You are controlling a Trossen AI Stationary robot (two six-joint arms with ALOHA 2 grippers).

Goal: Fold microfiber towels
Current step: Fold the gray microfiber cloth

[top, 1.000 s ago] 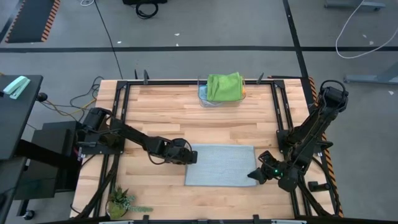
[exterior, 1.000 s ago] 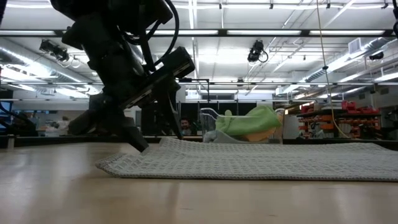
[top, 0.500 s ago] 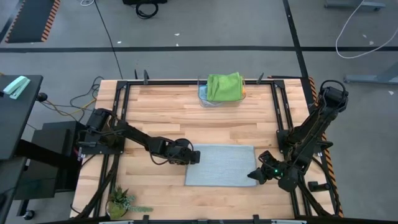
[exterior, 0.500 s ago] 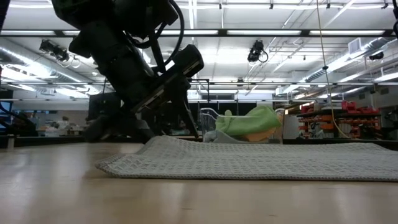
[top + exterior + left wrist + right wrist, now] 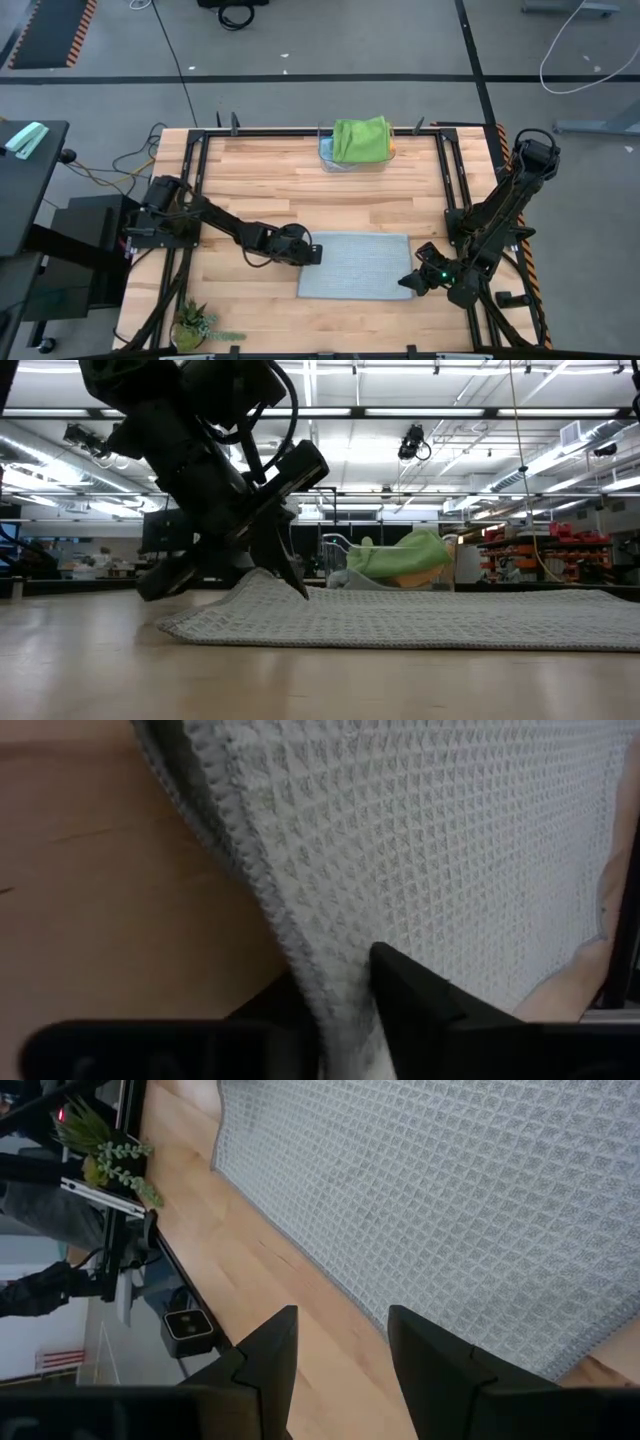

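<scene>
Because the light grey towel [image 5: 355, 266] lies flat near the front of the table [image 5: 290, 190] with its long axis running left to right, we read the coming fold as turning on which short edge gets lifted. Starting at the left, the left gripper [image 5: 308, 253] sits at the towel's far left corner. In the left wrist view its fingers [image 5: 420, 995] pinch a raised ridge of the waffle weave [image 5: 420, 850], so we take it as grasping that corner; the low view shows the cloth [image 5: 400, 618] peaked up under the gripper [image 5: 285, 575] there. From this gripper the towel stretches away to the right. Moving to the middle, the green towel [image 5: 361, 139] rests folded on a small pile in a bin [image 5: 327, 158] at the far edge, well apart from the grey one. On the right, the right gripper [image 5: 418, 281] hovers just beside the towel's near right corner, fingers [image 5: 265, 1355] spread and holding nothing, the cloth's hem [image 5: 330, 1285] ahead of it. We judge each arm nearest its own short edge. We see no legible brand, label or writing anywhere.
</scene>
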